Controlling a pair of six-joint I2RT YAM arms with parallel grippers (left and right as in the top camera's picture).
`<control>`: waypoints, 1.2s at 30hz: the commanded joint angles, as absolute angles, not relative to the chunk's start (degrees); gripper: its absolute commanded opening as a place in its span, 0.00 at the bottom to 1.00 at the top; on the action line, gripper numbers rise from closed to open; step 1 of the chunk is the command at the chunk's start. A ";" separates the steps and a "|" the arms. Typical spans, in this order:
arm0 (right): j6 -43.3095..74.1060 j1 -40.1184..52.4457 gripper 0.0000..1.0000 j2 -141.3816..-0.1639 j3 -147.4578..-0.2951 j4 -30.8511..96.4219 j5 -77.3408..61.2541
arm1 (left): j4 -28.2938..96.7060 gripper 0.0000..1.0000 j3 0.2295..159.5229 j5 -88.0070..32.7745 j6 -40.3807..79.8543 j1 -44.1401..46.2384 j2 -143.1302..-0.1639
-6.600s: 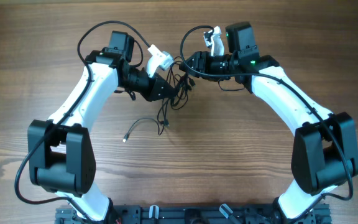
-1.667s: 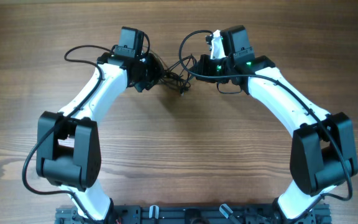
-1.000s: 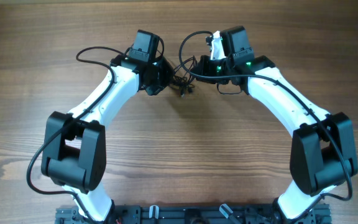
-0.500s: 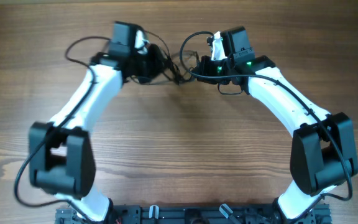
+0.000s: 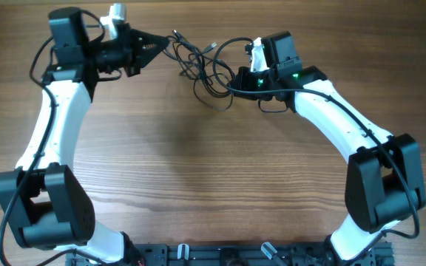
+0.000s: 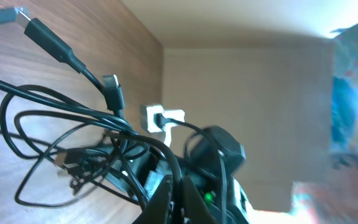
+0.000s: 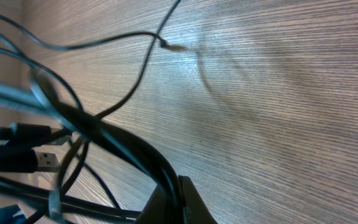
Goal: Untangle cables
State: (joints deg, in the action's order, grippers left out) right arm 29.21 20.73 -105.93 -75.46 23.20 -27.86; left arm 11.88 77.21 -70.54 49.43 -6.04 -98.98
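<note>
The cables [image 5: 198, 65] are thin black cords in a loose tangle at the far middle of the wooden table, strung between both arms. My left gripper [image 5: 164, 41] at the far left is shut on a strand at the bundle's left end. In the left wrist view a cord runs between the closed fingertips [image 6: 166, 198], with looped cables [image 6: 73, 140] and plug ends beyond. My right gripper [image 5: 234, 79] is shut on cords at the tangle's right side. In the right wrist view thick black cables [image 7: 114, 146] pass through its closed jaws, and a USB plug [image 7: 39, 160] lies at the left.
The wooden table [image 5: 213, 177] stretches toward the front. Thicker black arm wires loop near the left wrist [image 5: 39, 59] and above the right wrist [image 5: 228, 46]. The right arm's housing with a green light [image 6: 219, 152] faces the left wrist camera.
My left arm has swung far to the left and back, pulling its strand with it and drawing the knot out into looser loops. The right arm has stayed put.
</note>
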 commanded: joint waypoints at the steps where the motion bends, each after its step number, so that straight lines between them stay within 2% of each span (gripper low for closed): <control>1: 28.10 20.58 0.04 -106.52 -75.29 23.70 -21.76 | 11.09 0.04 77.69 -79.11 50.19 -9.13 -97.38; 13: 17.69 20.56 0.04 -106.52 -75.29 23.64 -6.26 | 11.14 0.04 77.69 -82.32 56.21 -13.96 -97.38; 23: 10.26 20.53 0.04 -106.52 -75.29 22.02 14.52 | 11.14 0.08 77.69 -85.08 55.75 -14.00 -97.38; 28: 10.50 20.38 0.04 -106.52 -75.29 20.78 9.61 | 12.23 0.11 77.67 -85.01 50.96 -13.67 -97.38; 31: 10.61 20.40 0.04 -106.52 -75.29 20.73 0.67 | 16.88 0.21 77.67 -82.48 46.00 -12.27 -97.38; 33: 11.55 20.40 0.05 -106.52 -75.29 20.56 -4.32 | 22.28 0.34 77.67 -77.36 42.92 -10.72 -97.38; 35: 15.18 20.40 0.06 -106.52 -75.29 20.51 -7.01 | 28.21 0.58 77.67 -69.89 40.91 -8.99 -97.38; 36: 17.34 20.40 0.06 -106.52 -75.29 20.53 -7.90 | 30.83 0.74 77.67 -65.95 40.18 -8.03 -97.38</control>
